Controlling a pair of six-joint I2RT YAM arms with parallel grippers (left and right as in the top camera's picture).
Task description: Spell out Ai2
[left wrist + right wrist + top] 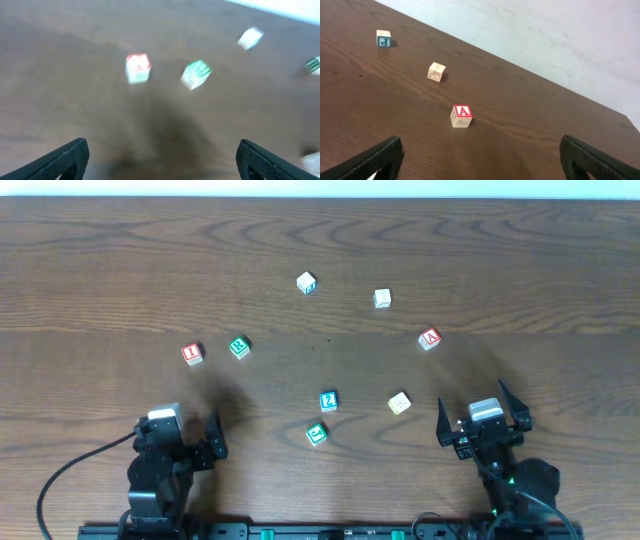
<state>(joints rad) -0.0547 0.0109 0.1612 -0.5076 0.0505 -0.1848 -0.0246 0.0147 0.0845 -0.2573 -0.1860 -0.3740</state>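
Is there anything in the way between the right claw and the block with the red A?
No, nothing visible. The right gripper is open, and only bare wood lies between it and the A block. The cream block sits off to one side, out of the path.

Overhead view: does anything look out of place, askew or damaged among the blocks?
Nothing looks damaged or spilled. The blocks lie scattered and apart, several turned askew, such as the red A block and the green block beside the red I block. None are lined up yet. The left wrist view is blurred.
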